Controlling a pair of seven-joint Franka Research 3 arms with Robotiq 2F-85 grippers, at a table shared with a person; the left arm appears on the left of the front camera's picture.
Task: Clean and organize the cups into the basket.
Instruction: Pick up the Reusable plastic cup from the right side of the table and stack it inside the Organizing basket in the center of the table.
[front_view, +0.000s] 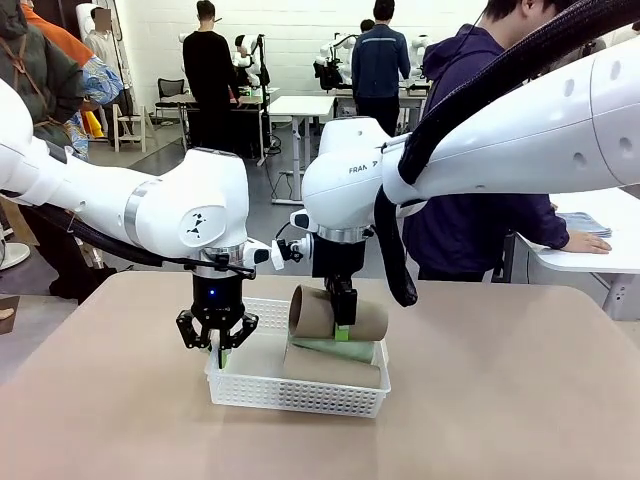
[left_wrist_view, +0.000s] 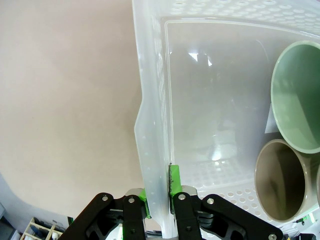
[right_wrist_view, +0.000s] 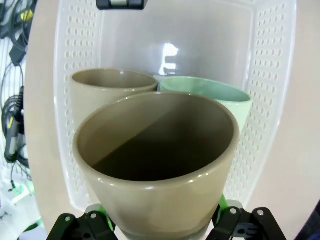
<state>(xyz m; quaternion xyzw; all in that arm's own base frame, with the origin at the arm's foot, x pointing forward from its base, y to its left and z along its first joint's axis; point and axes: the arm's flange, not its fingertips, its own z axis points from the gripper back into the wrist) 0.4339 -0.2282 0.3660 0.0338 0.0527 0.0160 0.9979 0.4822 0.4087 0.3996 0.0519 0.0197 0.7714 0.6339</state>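
Basket (front_view: 300, 392), white lattice plastic, sits at the table's (front_view: 520, 400) middle, near the robot's edge, with its long side facing the camera. Left gripper (front_view: 217, 348) stands over the basket's left short end, fingers pinched fully together on the wall there; the left wrist view shows the green pads (left_wrist_view: 173, 181) clamping either side of the rim (left_wrist_view: 150, 150), which reads as steadying the basket. Right gripper (front_view: 342, 322) holds a tan cup (front_view: 335, 314) lying on its side above the basket, open mouth toward the robot's left, jaws spread wide around its middle; in the right wrist view the held cup (right_wrist_view: 156, 165) rises from between the fingers. Contents already in the basket: one tan cup (right_wrist_view: 97, 95) and the mint green cup (right_wrist_view: 212, 97), lying side by side on the floor at the basket's right end, mouths toward the left end, where the floor is bare. Step in hand, by judgement: placing the third cup. It hangs just above the two lying ones, apparently resting on or nearly touching them; which cannot be told. Next move calls for lowering it onto them or shifting toward the free floor, then releasing without rolling. Obstruction: the left gripper occupies that free end. Surroundings: person in dark hoodie (front_view: 470, 150) across the table, one hand (front_view: 590, 243) on a neighbouring white table (front_view: 600, 262).
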